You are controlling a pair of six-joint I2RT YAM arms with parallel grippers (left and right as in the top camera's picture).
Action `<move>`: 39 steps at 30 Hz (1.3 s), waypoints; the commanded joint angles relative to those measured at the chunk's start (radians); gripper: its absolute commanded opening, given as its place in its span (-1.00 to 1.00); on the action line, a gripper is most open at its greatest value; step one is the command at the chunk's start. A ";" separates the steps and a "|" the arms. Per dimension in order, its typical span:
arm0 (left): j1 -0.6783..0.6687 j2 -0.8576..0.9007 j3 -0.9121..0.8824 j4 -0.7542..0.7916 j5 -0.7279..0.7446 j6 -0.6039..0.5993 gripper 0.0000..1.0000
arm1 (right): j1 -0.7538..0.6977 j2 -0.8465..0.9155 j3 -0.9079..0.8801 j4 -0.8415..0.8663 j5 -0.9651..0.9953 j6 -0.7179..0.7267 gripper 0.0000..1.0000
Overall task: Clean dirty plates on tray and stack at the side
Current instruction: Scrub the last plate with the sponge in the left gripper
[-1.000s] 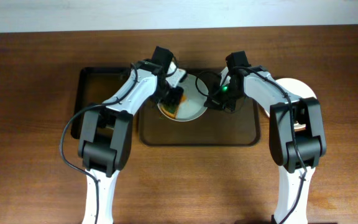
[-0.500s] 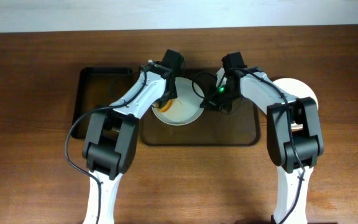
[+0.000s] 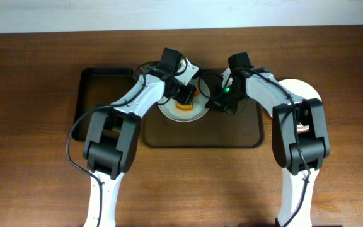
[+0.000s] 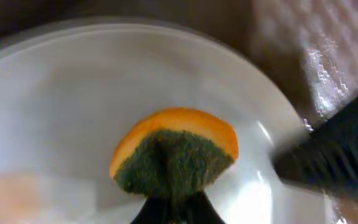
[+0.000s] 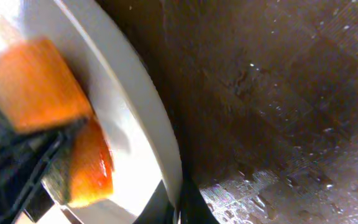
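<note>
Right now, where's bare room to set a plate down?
Free: brown tray's front strip, below the plate; table left of the black tray. Crowded: tray's back, where left gripper and right gripper meet at the plate.

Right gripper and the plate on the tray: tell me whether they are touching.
Touching. The right wrist view shows the rim of the plate passing between the two fingers of the right gripper, pinched there with no gap.

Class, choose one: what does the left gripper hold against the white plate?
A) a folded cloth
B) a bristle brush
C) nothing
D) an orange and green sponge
D: the left wrist view shows the left gripper pinching an orange and green sponge on the plate.
</note>
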 commanded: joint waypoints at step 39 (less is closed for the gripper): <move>0.046 -0.138 0.360 -0.648 -0.275 -0.359 -1.00 | 0.002 0.047 -0.029 -0.011 0.050 -0.019 -0.92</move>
